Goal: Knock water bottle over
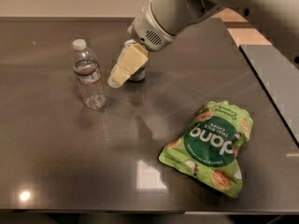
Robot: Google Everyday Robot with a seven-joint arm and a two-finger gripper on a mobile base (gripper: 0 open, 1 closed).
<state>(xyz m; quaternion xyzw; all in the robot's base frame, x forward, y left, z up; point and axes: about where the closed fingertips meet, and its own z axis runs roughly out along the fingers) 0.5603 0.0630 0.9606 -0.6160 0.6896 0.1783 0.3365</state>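
Note:
The water bottle (88, 76) stands upright on the dark table at the left. It is clear and ribbed, with a white cap and a red-and-white label band. My gripper (116, 80), with cream-coloured fingers, hangs just right of the bottle at about label height, a small gap away from it. The grey arm reaches in from the upper right. The green-and-white soda can (138, 73) stands behind the gripper and is mostly hidden by it.
A green chip bag (210, 144) lies flat at the right front of the table (56, 153). A second grey surface (275, 78) adjoins the table's right edge.

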